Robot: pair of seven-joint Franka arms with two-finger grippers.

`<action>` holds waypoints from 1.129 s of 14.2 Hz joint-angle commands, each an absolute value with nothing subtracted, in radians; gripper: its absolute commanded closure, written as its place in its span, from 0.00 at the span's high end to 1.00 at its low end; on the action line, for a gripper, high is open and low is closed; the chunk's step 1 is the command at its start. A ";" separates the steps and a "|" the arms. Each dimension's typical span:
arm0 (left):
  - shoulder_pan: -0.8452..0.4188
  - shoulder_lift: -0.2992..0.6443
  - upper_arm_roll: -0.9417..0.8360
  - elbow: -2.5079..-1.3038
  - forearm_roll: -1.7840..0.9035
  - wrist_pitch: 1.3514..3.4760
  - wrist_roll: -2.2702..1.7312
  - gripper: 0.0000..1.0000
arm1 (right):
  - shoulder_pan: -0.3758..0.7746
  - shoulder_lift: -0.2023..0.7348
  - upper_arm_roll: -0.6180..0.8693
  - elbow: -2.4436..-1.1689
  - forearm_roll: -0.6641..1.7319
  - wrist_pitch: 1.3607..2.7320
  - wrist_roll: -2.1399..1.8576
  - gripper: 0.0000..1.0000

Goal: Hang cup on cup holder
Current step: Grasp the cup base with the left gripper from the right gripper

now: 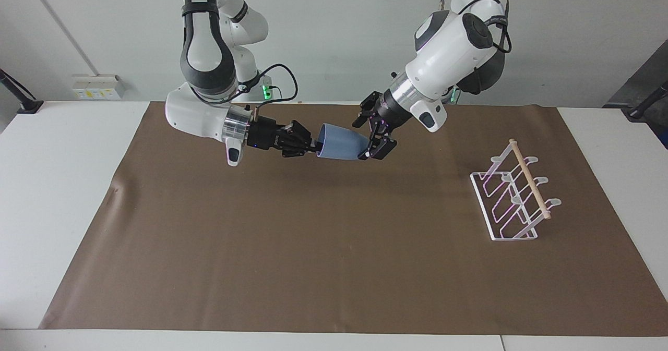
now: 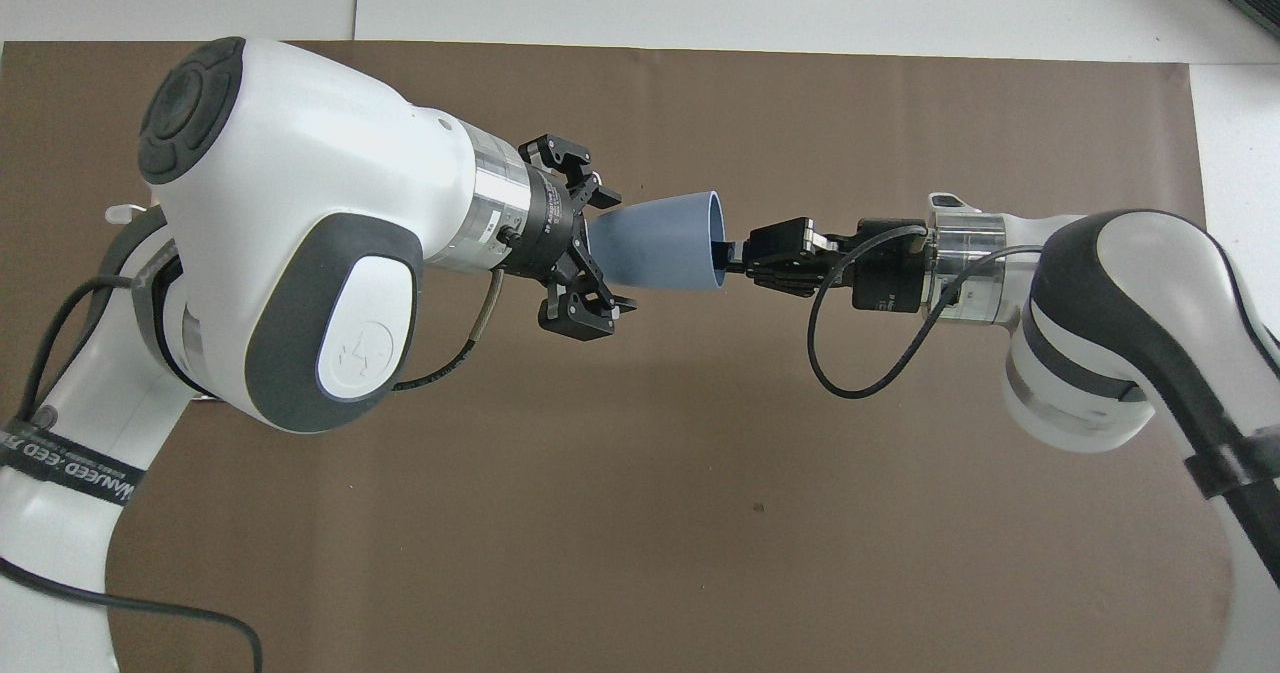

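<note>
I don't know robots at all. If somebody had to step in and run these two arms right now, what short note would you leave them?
Right claw: shut on the rim of the cup, holding it on its side in the air above the brown mat.
Left claw: open, its fingers on either side of the cup's narrow base, not closed on it.
Cup holder: standing on the mat toward the left arm's end of the table, nothing hung on it.
Done: cup lifted and offered to the left arm.
Left: the left claw probably closes, the right lets go, then the cup goes onto a prong.
</note>
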State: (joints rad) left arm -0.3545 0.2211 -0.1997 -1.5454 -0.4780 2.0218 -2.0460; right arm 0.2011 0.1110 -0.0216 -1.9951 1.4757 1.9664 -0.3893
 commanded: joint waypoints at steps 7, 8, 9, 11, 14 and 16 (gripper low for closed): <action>-0.399 0.209 -0.184 -1.578 -0.468 2.071 -2.072 1.00 | 0.195 0.081 -0.015 -2.022 1.506 1.980 -0.379 0.00; -0.399 0.209 -0.184 -1.580 -0.465 2.083 -2.086 0.82 | 0.195 0.081 -0.015 -2.022 1.506 1.980 -0.379 0.00; -0.400 0.210 -0.184 -1.580 -0.451 2.101 -2.104 0.54 | 0.195 0.083 -0.015 -2.022 1.506 1.980 -0.379 0.00; -0.400 0.210 -0.187 -1.578 -0.407 2.103 -2.125 0.02 | 0.195 0.083 -0.015 -2.022 1.506 1.983 -0.377 0.00; -0.399 0.210 -0.186 -1.578 -0.405 2.103 -2.125 0.00 | 0.195 0.083 -0.015 -2.022 1.506 1.983 -0.377 0.00; -0.399 0.210 -0.184 -1.578 -0.399 2.091 -2.123 0.00 | 0.195 0.081 -0.015 -2.022 1.506 1.983 -0.377 0.00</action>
